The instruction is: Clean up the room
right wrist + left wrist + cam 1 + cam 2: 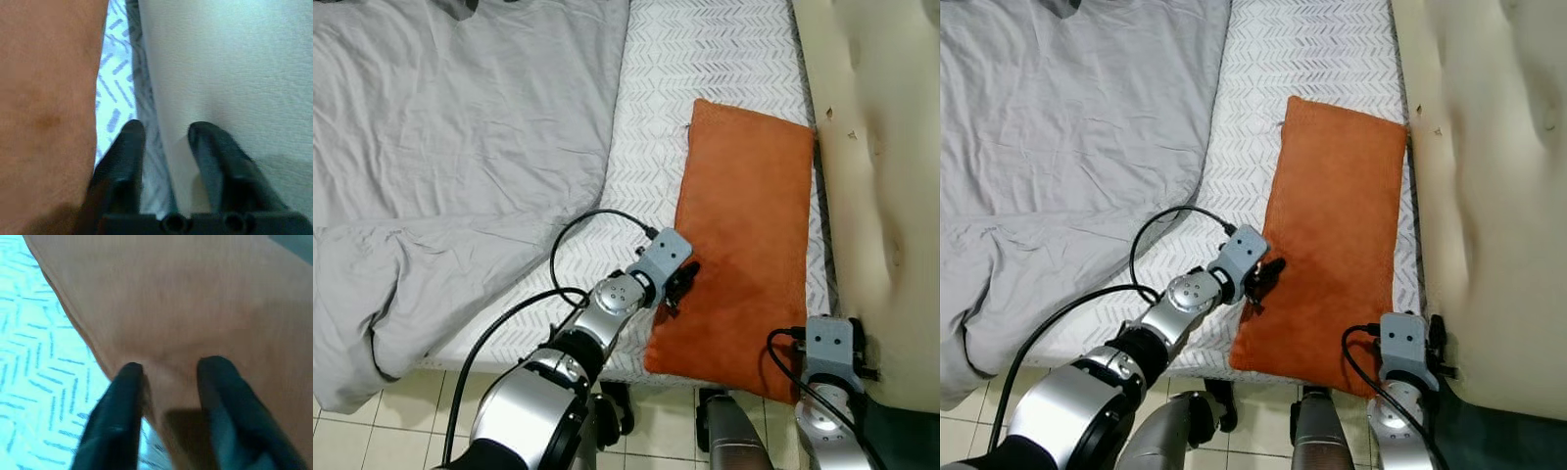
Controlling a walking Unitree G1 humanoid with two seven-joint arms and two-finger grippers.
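An orange pillow (744, 235) lies lengthwise on the white patterned bed sheet (705, 59), close to the bed's right side. My left gripper (683, 284) is at the pillow's left edge, near its front corner. It is open, and in the left wrist view its fingers (117, 406) straddle the orange fabric at that edge. My right gripper (166, 129) is open with nothing in it. It sits at the pillow's front right corner, over the narrow strip of sheet between the pillow (44, 98) and the cream padded panel (225, 63).
A crumpled grey duvet (460, 147) covers the left half of the bed and hangs over the front edge. The cream padded panel (881, 176) stands along the right side. Beige floor tiles (411, 411) show below the bed edge.
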